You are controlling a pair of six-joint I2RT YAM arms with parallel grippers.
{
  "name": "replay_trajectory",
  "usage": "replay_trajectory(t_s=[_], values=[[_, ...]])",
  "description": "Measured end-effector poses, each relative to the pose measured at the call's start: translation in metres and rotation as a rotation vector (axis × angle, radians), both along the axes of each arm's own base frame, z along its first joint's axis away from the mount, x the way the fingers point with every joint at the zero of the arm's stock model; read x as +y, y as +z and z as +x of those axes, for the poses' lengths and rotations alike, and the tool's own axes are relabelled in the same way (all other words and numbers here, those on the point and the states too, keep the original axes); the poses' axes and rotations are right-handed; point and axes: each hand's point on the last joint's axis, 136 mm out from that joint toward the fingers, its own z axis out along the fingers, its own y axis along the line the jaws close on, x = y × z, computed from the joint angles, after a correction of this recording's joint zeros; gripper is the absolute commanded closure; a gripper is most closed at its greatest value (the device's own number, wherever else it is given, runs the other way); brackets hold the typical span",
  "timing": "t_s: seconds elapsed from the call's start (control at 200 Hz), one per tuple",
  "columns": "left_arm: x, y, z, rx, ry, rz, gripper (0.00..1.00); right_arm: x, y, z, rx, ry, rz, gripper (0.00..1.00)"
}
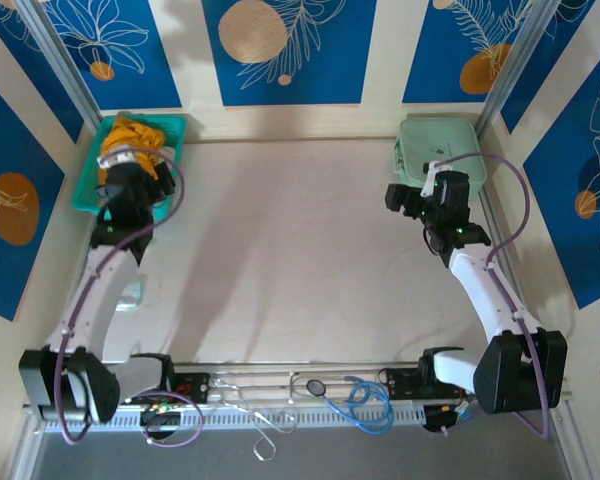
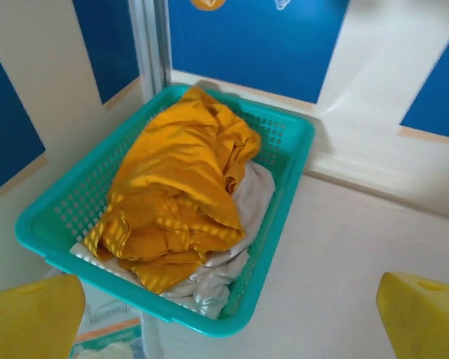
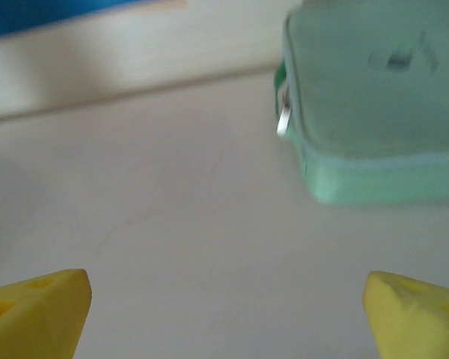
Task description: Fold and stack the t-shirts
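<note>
Far-left corner of the counter (image 1: 300,270): a teal mesh basket (image 2: 288,161), set close against the back wall.

Inside it is the mustard-orange t-shirt (image 2: 172,187), crumpled in a loose heap and unfolded. It lies on top of a pale whitish-grey garment (image 2: 243,217), which shows along the basket's right side and near end. Both garments sit within the basket rim.

Left hand (image 2: 228,333): released, with its yellow fingers (image 2: 30,318) spread wide and nothing between them. It hovers at the near end of the basket, clear of the cloth and pointed toward the heap.

Right hand (image 3: 224,318): released, its fingertips wide apart with bare counter between them. It hangs above the counter at the far right, just beside the mint-green hard case (image 3: 374,105) and not touching it.

The case is shut and lies flat in the far-right corner. A small silvery tab (image 3: 284,120) shows on its left edge, but the wrist view is soft, so no finer detail.
</note>
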Motion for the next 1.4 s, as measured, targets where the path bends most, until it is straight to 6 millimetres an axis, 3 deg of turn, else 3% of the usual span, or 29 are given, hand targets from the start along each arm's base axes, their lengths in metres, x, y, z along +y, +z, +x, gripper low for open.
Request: replay_trajectory(t_s=[0.085, 0.17, 0.395, 0.545, 0.76, 1.021, 1.101, 1.171, 1.326, 1.401], values=[[0.020, -0.008, 0.016, 0.090, 0.056, -0.040, 0.00, 0.007, -0.023, -0.013, 0.109, 0.020, 0.019, 0.06], [0.044, -0.029, 0.038, 0.190, 0.112, -0.081, 0.00, 0.014, -0.036, -0.024, 0.178, 0.039, 0.033, 0.06], [0.083, -0.097, 0.102, 0.362, 0.154, -0.182, 0.00, 0.026, -0.044, -0.035, 0.232, 0.079, 0.043, 0.06], [0.103, -0.138, 0.135, 0.411, 0.165, -0.247, 0.00, 0.031, -0.047, -0.039, 0.250, 0.095, 0.038, 0.06], [0.132, -0.181, 0.158, 0.428, 0.203, -0.326, 0.01, 0.038, -0.057, -0.041, 0.282, 0.117, 0.017, 0.06], [0.132, -0.206, 0.174, 0.423, 0.191, -0.362, 0.11, 0.044, -0.078, -0.041, 0.364, 0.139, -0.015, 0.13], [0.133, -0.207, 0.178, 0.408, 0.194, -0.365, 0.18, 0.048, -0.077, -0.040, 0.370, 0.153, -0.030, 0.18], [0.134, -0.205, 0.181, 0.389, 0.195, -0.367, 0.30, 0.053, -0.076, -0.039, 0.369, 0.169, -0.043, 0.22], [0.135, -0.200, 0.196, 0.354, 0.175, -0.371, 0.75, 0.057, -0.077, -0.043, 0.381, 0.187, -0.061, 0.28], [0.134, -0.202, 0.202, 0.343, 0.164, -0.391, 0.90, 0.058, -0.077, -0.044, 0.385, 0.189, -0.067, 0.29]])
